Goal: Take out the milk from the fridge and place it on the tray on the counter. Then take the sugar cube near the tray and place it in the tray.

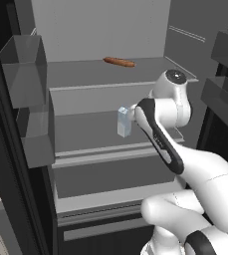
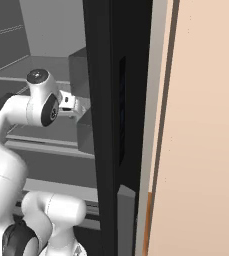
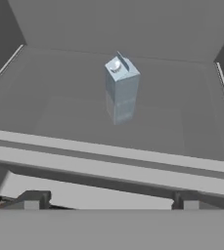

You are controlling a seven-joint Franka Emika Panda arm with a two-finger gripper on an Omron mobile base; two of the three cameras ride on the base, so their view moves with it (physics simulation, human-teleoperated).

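milk (image 3: pixel 121 88): I see it upright on a middle shelf of the fridge (image 1: pixel 105 35), near the shelf lip
gripper (image 3: pixel 108 201): my fingers stand wide apart, empty, short of the carton
handling: I judge it light, thin-walled, easily dented or tipped
hold: I'd take the flat sides mid-body, below the gabled top
sausage (image 1: pixel 119 62): shelf above, no concern

Showing pale blue-white on the milk (image 1: pixel 124 121), orange-brown on the sausage (image 1: pixel 119 62), plain grey across the black-framed fridge (image 1: pixel 105 30) shelves
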